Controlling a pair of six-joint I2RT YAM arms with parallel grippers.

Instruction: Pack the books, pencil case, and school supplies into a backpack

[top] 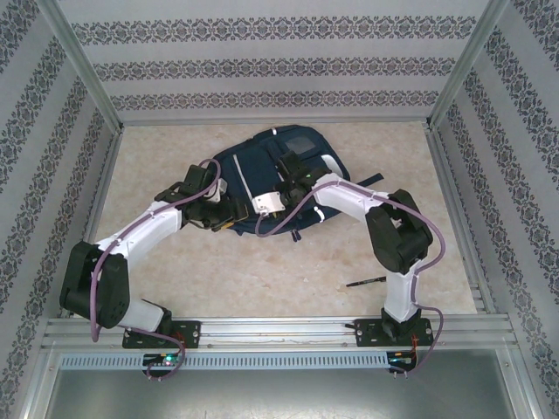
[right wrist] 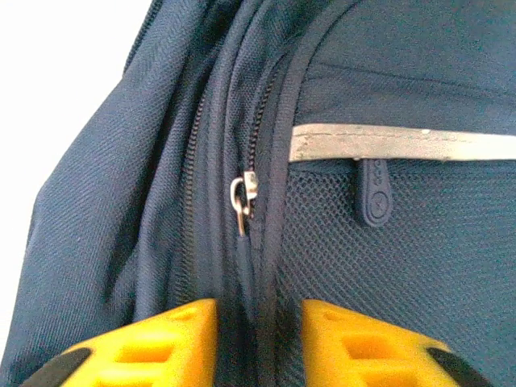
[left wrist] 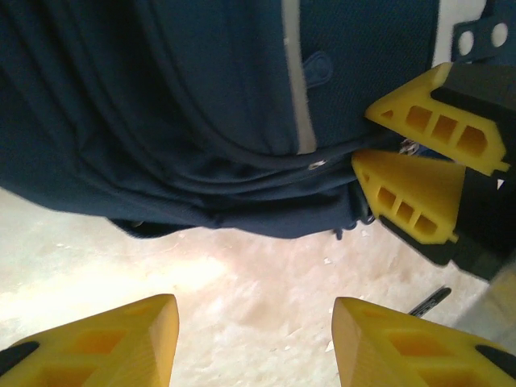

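The navy backpack (top: pixel 249 166) lies flat on the far half of the table. The right gripper (right wrist: pixel 258 339) straddles its zipper track just beside the metal slider (right wrist: pixel 246 193), jaws narrowed around the pull cord (right wrist: pixel 244 266); whether they pinch it I cannot tell. The left gripper (left wrist: pixel 254 339) stands open and empty over the bare surface at the bag's edge. A slim black pen (top: pixel 367 281) lies well apart, near the right arm. The tabletop (top: pixel 262 271) is mottled beige, and the walls (top: pixel 262 65) are patterned.
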